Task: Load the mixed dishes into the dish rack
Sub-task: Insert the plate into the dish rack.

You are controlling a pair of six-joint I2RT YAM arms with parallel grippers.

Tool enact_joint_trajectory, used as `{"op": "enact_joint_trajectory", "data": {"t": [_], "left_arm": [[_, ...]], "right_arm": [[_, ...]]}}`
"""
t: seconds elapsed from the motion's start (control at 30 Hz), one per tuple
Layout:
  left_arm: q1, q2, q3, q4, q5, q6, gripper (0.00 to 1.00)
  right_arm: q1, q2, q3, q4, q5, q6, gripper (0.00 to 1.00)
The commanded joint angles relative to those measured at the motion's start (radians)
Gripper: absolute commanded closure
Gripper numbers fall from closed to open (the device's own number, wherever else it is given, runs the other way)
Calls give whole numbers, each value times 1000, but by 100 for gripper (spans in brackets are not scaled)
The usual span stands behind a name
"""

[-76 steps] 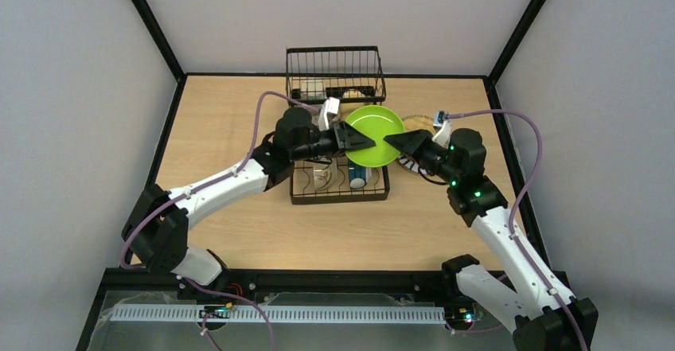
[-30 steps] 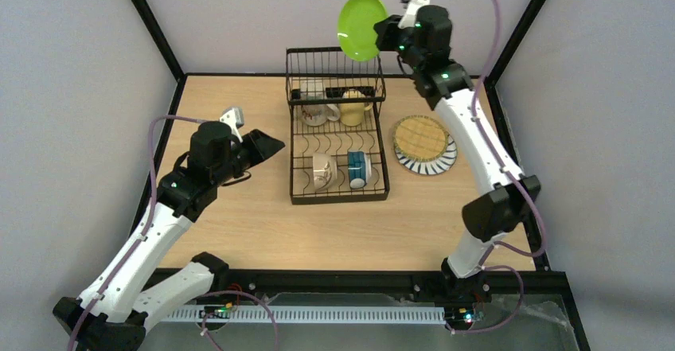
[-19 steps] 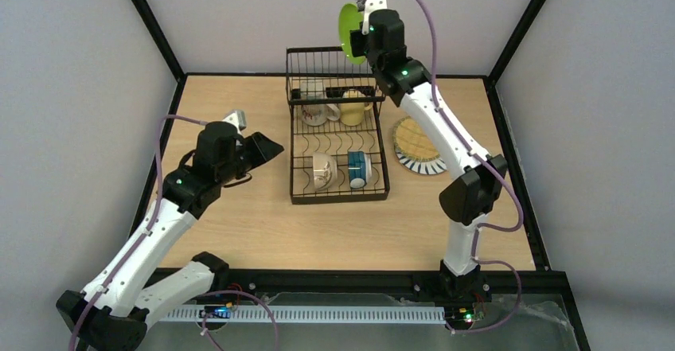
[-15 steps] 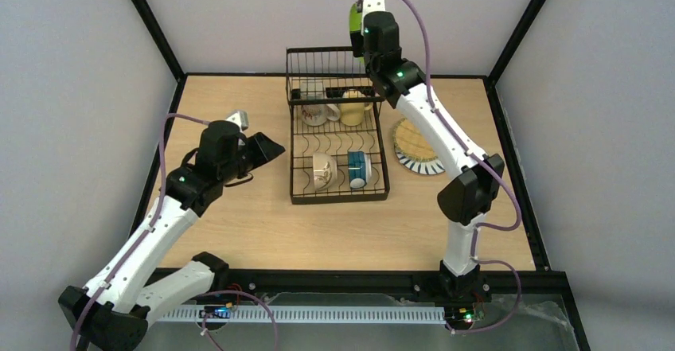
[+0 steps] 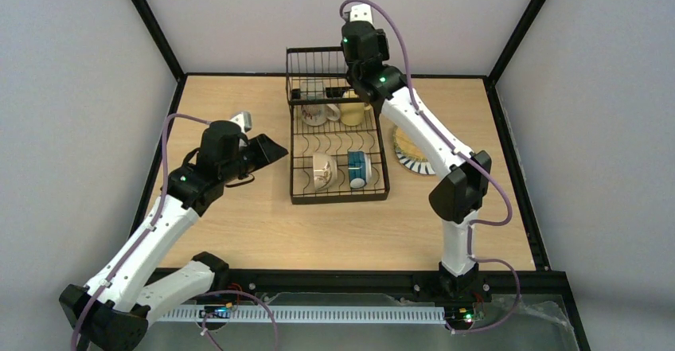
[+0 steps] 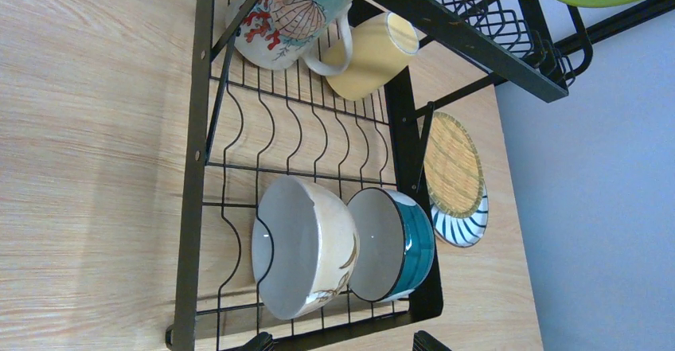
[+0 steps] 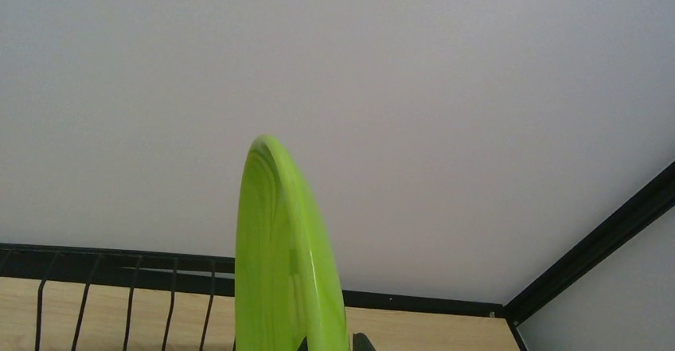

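Currently the lime green plate (image 7: 278,271) is being pinched upright, on edge, by the R claw (image 7: 334,343), w/ the top rail of the dish rack (image 6: 197,128) basket showing just below & beyond it. The L claw (image 6: 342,341) is being held spread, gripping nothing, beside the rack. Ahead of it the cream bowl (image 6: 306,247) & blue-patterned bowl (image 6: 398,243) are being seen side by side; further off, the tan plate (image 6: 452,164) is lying on the striped plate (image 6: 462,228).
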Motion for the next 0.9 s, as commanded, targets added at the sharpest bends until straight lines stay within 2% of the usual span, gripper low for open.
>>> {"op": "enact_joint_trajectory", "data": {"t": [0.0, 0.87], "left_arm": [[5, -3, -11, 1, 22, 21, 1], [5, 7, -22, -2, 15, 32, 1]], "right_arm": [[5, -4, -1, -21, 58, 24, 100], [-21, 0, -163, 15, 16, 115, 100]]}}
